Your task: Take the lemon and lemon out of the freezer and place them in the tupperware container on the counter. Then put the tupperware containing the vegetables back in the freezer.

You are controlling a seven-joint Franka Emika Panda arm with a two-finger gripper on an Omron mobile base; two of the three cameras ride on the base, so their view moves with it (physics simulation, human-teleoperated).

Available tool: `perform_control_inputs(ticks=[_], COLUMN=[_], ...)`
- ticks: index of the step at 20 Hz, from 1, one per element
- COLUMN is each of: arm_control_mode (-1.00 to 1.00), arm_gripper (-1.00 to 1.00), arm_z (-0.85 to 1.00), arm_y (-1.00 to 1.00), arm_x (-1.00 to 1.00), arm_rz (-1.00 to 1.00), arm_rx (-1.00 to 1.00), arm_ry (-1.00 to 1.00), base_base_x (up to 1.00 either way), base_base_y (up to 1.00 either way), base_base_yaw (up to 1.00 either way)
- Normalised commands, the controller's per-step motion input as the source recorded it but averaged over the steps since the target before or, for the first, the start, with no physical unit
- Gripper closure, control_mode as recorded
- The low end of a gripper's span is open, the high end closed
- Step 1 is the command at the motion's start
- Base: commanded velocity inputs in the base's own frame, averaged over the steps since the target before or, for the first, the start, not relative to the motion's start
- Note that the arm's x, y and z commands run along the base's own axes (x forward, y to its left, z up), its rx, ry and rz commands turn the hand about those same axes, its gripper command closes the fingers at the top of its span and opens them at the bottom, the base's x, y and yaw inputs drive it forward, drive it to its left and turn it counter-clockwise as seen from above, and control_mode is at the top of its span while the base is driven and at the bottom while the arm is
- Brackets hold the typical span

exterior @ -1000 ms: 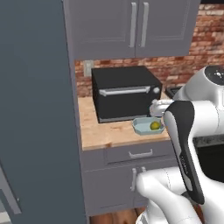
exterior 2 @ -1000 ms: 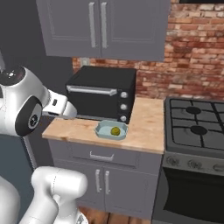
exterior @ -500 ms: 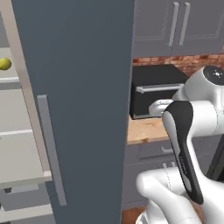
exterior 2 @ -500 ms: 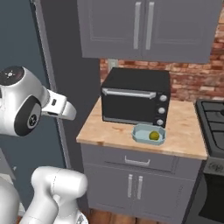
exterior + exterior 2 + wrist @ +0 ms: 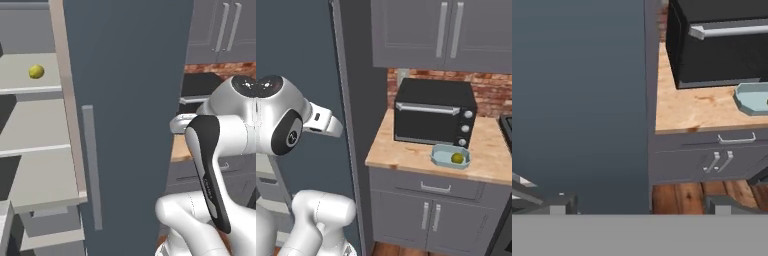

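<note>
Left base view, left to right: one lemon (image 5: pixel 35 72) rests on an upper freezer shelf (image 5: pixel 30 88), a small round bright yellow fruit on a flat pale grey ledge. It sits well back from the shelf edge, so I judge it will not roll out. Next comes the closed door beside the open freezer, a smooth slate-grey slab with a long grey handle (image 5: pixel 91 165); it stands to the right of the shelves, so I do not expect to have to reach around it.

Right base view, left to right: the door edge, then the counter (image 5: pixel 406 161), light wood with visible grain. A boxy black microwave (image 5: pixel 433 118) stands at its back. Just in front lies the tupperware (image 5: pixel 450 157), a shallow translucent blue-grey tray with rounded corners. The second lemon (image 5: pixel 457 158), duller yellow, lies inside it, held by the low rim.

My gripper (image 5: pixel 639 204) is spread wide and holds nothing; its dark tips (image 5: pixel 721 204) point at the door and cabinet fronts.
</note>
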Motion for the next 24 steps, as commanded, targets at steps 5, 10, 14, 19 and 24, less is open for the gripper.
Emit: perform_control_inputs(ticks=[5,10,14,19,24], arm_control_mode=[1.0,1.0,1.0,1.0,1.0], arm_gripper=[-1.0,-1.0,-1.0,-1.0,-1.0], arm_z=[0.0,0.0,0.0,0.0,0.0], arm_y=[0.0,0.0,0.0,0.0,0.0], arm_x=[0.0,0.0,0.0,0.0,0.0], arm_rz=[0.0,0.0,0.0,0.0,0.0], arm_rx=[0.0,0.0,0.0,0.0,0.0], arm_ry=[0.0,0.0,0.0,0.0,0.0], base_base_x=[0.0,0.0,0.0,0.0,0.0], base_base_y=[0.44,0.46,0.39,0.29,0.37], base_base_yaw=[0.0,0.0,0.0,0.0,0.0])
